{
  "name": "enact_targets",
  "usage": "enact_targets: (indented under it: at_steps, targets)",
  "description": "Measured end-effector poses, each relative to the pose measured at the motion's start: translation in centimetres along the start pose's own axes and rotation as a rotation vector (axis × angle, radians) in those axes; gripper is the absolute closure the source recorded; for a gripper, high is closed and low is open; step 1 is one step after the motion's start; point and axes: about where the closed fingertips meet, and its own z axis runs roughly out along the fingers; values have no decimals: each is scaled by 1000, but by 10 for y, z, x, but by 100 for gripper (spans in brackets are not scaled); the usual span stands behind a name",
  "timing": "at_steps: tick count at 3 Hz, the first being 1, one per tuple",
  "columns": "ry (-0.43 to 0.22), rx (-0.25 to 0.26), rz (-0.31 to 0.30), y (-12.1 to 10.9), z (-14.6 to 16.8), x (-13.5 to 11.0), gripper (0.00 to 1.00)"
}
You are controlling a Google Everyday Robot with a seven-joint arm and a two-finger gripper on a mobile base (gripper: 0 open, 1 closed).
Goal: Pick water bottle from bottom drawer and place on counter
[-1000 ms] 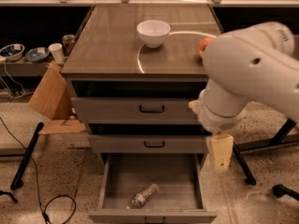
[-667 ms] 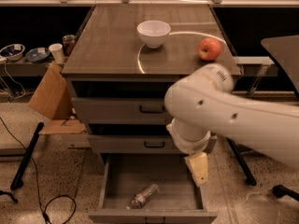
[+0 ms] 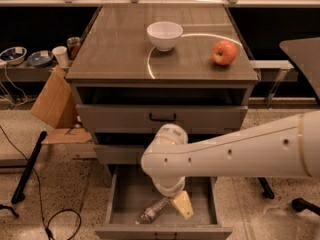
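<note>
Gripper (image 3: 181,204) in open bottom drawer (image 3: 129,193) beside water bottle (image 3: 152,211); bowl (image 3: 164,35), apple (image 3: 224,52) on counter (image 3: 112,51).

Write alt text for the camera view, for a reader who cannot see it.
A white robot arm reaches from the right into the open bottom drawer, its gripper low beside the water bottle, which lies on its side on the drawer floor. On the counter above sit a white bowl and a red apple.

Arm (image 3: 235,151) stretches across low, hand (image 3: 182,204) apparently angled downward.
</note>
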Motion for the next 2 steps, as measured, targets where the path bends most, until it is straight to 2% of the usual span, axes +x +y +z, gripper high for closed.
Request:
enact_targets:
  at_steps: [1,2]
  targets:
    - [-6,-14,-32,-3,21,-8,0]
    - [-6,-14,-32,-3,21,-8,0]
